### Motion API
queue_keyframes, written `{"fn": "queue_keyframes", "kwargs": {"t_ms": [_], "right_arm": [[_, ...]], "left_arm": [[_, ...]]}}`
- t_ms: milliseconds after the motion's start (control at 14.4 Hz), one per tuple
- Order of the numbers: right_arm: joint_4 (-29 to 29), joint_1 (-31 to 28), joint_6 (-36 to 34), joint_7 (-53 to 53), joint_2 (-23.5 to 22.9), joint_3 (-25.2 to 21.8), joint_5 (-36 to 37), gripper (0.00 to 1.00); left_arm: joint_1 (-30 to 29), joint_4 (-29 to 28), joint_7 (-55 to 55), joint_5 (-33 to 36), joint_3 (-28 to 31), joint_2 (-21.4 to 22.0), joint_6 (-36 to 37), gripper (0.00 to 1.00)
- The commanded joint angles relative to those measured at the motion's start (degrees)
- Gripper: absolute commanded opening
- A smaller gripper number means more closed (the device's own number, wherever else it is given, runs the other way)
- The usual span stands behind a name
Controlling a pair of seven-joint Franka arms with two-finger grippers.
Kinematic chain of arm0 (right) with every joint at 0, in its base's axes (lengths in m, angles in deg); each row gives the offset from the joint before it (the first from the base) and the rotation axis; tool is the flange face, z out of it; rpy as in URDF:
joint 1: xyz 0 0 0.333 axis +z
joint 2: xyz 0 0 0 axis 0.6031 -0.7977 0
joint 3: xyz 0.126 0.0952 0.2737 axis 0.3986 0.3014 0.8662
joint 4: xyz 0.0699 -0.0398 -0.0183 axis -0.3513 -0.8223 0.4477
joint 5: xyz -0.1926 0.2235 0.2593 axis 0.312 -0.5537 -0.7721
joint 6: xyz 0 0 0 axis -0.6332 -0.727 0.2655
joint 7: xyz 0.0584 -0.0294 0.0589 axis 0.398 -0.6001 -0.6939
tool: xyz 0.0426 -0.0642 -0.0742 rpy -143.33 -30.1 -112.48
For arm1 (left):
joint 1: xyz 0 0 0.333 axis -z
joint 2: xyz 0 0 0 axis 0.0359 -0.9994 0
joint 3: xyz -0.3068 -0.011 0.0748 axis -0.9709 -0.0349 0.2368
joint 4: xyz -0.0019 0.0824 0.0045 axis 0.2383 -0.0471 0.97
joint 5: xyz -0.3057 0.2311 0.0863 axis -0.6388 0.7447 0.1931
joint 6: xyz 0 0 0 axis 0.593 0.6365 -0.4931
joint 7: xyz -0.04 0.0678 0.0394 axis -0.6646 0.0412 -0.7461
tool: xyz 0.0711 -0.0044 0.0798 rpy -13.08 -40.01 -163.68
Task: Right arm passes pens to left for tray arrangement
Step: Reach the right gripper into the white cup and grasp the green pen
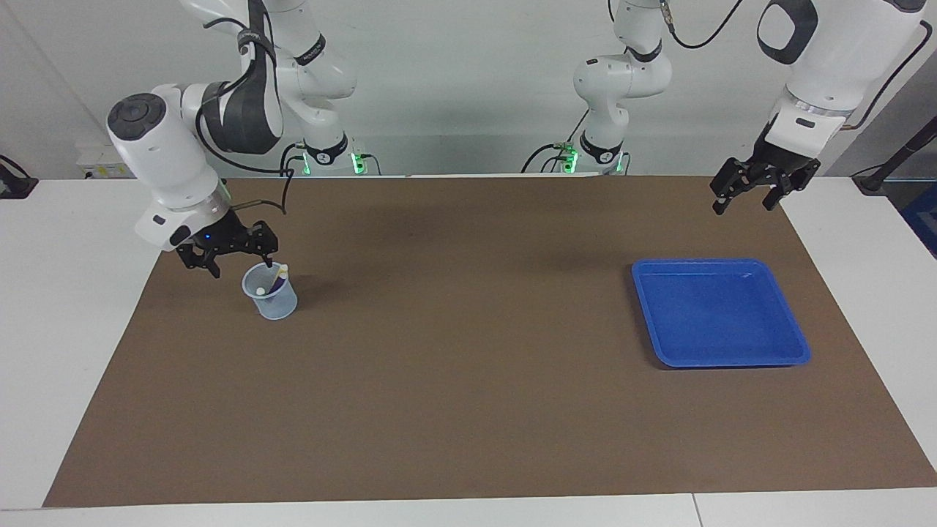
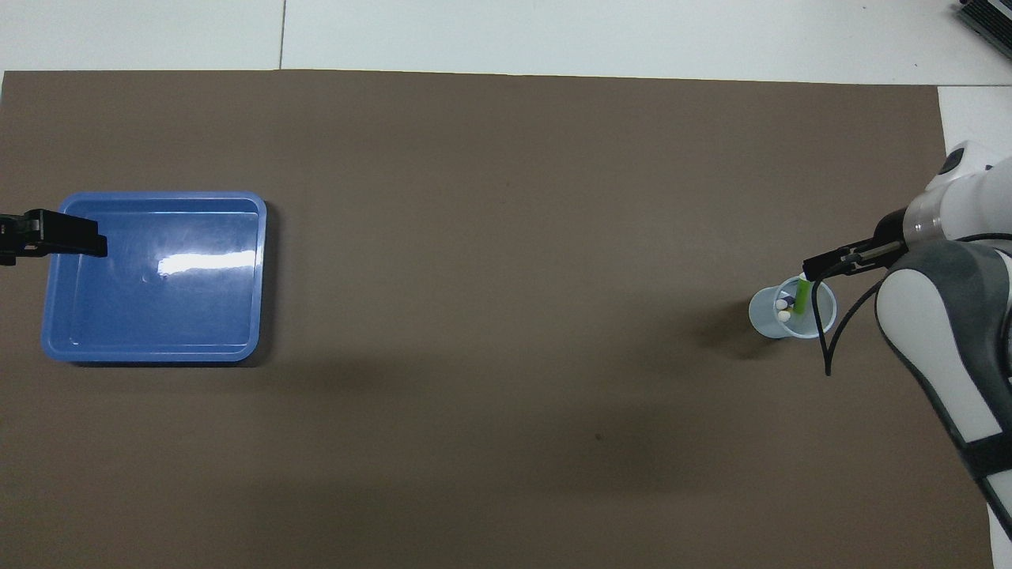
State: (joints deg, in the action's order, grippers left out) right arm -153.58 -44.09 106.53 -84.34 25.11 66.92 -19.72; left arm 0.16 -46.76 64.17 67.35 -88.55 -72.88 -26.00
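Three pens (image 1: 277, 279) stand tips-up in a small pale-blue cup (image 1: 271, 293) toward the right arm's end of the table, and that cup serves as the landmark here. The green pen (image 2: 802, 296) leans against the rim on the side toward the right arm; the purple and yellow ones sit close together deeper in the cup. The right gripper (image 1: 228, 258) hangs well above the cup's rim, on the side away from the robots, its fingers spread wide and empty, both fingertips still clear of the rim. It appears to be lining up for a first pick.

Well apart from the cup, toward the left arm's end, lies the blue tray (image 1: 796, 344), with no pen in it. The left gripper (image 1: 747, 199) waits high over the tray, fingers likewise wide and holding nothing.

The risks seem to lie in the cup. It looks light, so a finger coming down on the rim instead of inside could tip it or push it along the brown mat (image 1: 468, 410). The pens crowd together, so wide jaws could close on two at once, or nudge the green pen aside and miss. A grip near the tip could also leave little shaft free for the handover.
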Motion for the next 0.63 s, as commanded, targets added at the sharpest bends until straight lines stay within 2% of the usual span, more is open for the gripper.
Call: {"fn": "queue_keyframes", "kwargs": {"t_ms": [0, 139, 348, 557], "right_arm": [[-0.8, -1.4, 1.2, -2.4, -0.3, 0.7, 0.5, 0.92], [-0.9, -1.0, 3.1, -2.4, -1.1, 0.8, 0.5, 0.87], [-1.2, -0.7, 3.5, -2.3, -2.1, 0.8, 0.3, 0.73], [-1.5, -0.6, 4.6, -2.4, -3.1, 0.9, 0.2, 0.71]], "left_arm": [[-0.7, 0.9, -0.7, 0.8, -0.3, 0.0, 1.1, 1.0], [-0.7, 0.9, -0.6, 0.8, -0.2, 0.0, 0.8, 1.0], [-0.7, 1.0, -0.2, 0.8, -0.2, 0.0, 0.6, 1.0], [-0.7, 1.0, -0.2, 0.8, -0.2, 0.0, 0.5, 1.0]]}}
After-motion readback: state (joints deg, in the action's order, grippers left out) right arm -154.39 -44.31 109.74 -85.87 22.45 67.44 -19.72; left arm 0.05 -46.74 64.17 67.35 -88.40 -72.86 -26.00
